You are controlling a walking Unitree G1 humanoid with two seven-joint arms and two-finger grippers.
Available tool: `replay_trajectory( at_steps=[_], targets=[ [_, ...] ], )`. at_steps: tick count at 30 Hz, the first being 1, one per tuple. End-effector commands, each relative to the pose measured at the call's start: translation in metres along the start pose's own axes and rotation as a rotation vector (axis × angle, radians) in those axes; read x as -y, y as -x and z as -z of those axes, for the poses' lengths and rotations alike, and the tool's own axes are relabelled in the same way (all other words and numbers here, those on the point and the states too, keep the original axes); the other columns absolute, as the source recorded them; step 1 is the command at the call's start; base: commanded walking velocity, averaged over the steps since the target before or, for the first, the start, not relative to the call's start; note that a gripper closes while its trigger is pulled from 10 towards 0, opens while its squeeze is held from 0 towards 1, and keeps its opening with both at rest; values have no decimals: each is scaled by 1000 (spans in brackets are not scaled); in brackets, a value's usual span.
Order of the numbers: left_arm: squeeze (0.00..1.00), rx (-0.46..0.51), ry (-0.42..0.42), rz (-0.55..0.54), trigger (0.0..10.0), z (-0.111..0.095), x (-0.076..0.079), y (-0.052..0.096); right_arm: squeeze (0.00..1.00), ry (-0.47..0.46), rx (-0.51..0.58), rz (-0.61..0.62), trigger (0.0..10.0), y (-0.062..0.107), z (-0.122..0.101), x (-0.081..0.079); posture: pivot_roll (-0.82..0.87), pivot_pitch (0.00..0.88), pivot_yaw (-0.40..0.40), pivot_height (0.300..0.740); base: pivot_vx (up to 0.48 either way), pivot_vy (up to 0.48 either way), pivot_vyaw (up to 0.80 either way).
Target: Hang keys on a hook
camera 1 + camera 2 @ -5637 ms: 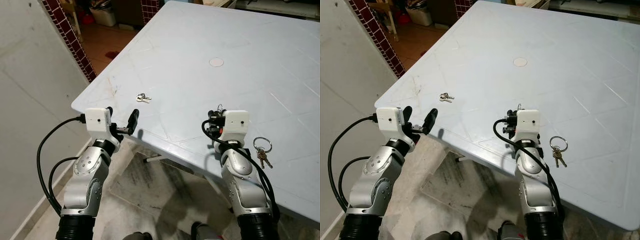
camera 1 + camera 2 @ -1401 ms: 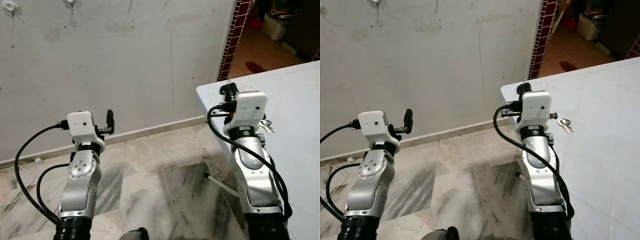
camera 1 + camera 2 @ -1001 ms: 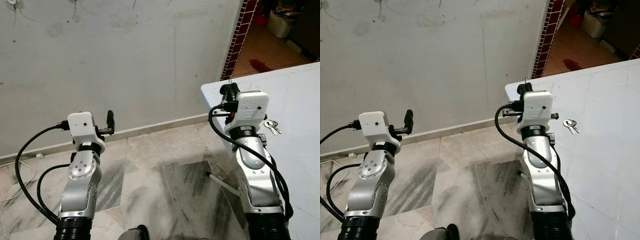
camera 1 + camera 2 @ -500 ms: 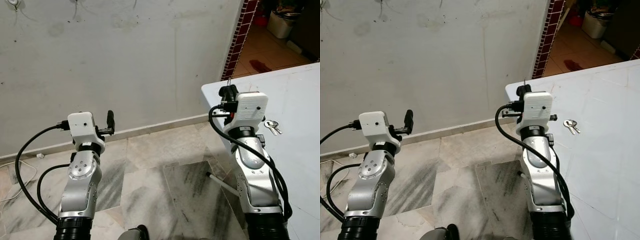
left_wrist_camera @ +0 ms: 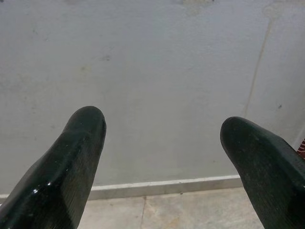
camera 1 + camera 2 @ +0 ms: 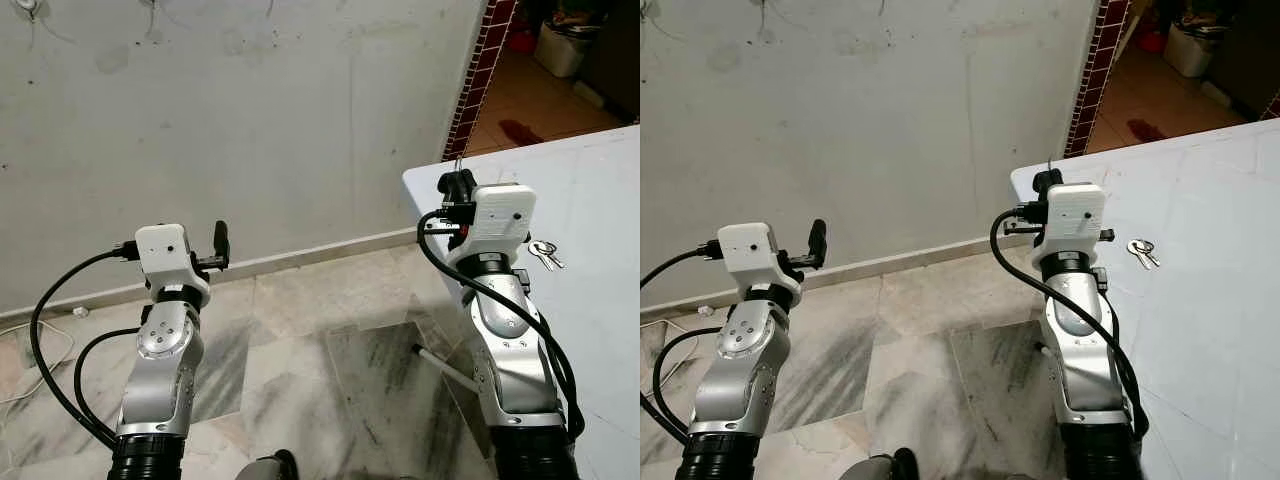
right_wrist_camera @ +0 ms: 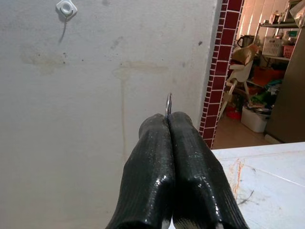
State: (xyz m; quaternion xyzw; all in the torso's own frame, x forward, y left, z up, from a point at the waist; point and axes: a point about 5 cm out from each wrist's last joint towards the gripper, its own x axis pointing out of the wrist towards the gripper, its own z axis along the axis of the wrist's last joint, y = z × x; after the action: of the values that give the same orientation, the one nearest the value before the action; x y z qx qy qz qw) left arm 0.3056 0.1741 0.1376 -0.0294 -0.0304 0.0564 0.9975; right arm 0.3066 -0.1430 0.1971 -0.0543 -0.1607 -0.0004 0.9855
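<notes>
Between my right gripper's [image 7: 169,125] shut fingers a thin key ring [image 7: 168,104] pokes out at the tips, so I judge I'm carrying keys toward the wall [image 6: 250,120]. Up high on it sits a white hook [image 7: 66,7], well apart from the ring. Next I need to raise and reach toward that hook, lining the ring up. My left gripper [image 5: 162,157] is spread wide, empty. Another key bunch [image 6: 1141,252] lies on the table [image 6: 1200,300]. I see no containers on the table.
</notes>
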Motion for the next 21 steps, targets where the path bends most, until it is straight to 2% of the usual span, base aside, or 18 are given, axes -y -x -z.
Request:
replay_trajectory(
  at_steps=[1, 21],
  targets=[
    [0, -14, -15, 3, 10000, 2, -2, 0, 0, -5, -3, -4, 10000, -2, 0, -1, -68, 147, 64, 740, 0, 0, 0],
    [0, -14, -15, 3, 10000, 2, -2, 0, 0, -5, -3, -4, 10000, -2, 0, -1, -68, 147, 64, 740, 0, 0, 0]
  ],
)
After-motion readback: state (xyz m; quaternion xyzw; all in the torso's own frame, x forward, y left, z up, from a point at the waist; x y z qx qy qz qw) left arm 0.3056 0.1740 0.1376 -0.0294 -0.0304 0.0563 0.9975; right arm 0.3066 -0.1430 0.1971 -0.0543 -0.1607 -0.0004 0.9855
